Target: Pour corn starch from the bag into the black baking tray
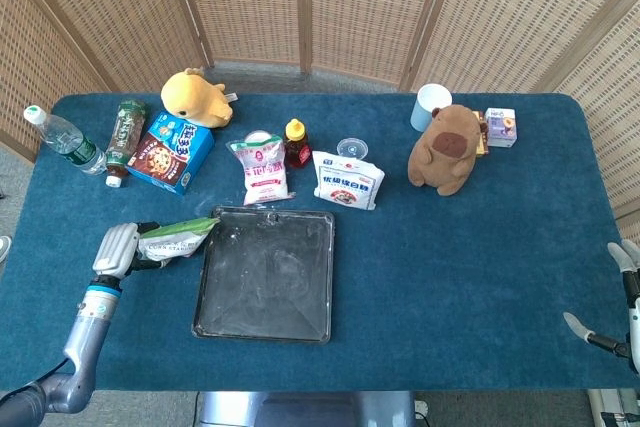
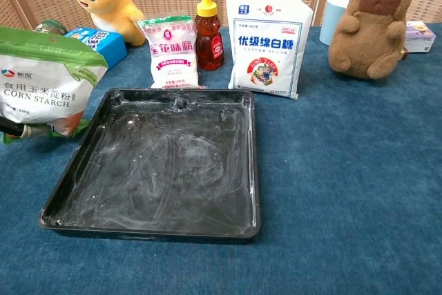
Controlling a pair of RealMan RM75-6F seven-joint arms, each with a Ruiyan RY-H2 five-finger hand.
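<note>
My left hand [image 1: 117, 247] grips the corn starch bag [image 1: 172, 238] at the tray's left edge. The bag is still on the table and tipped, its green top leaning toward the black baking tray [image 1: 266, 275]. In the chest view the corn starch bag [image 2: 48, 81] fills the left edge, printed face to the camera, and only a fingertip [image 2: 38, 130] of the left hand shows under it. The black baking tray [image 2: 159, 164] carries a thin white dusting. My right hand [image 1: 625, 312] hangs at the far right edge off the table, fingers apart, holding nothing.
Behind the tray stand a small white bag [image 1: 262, 169], a honey bottle [image 1: 296, 142] and a sugar bag [image 1: 347, 180]. A brown plush [image 1: 445, 150], a cup [image 1: 431, 105], a yellow plush [image 1: 197, 98], a cookie box [image 1: 170, 151] and bottles [image 1: 62, 139] lie further back.
</note>
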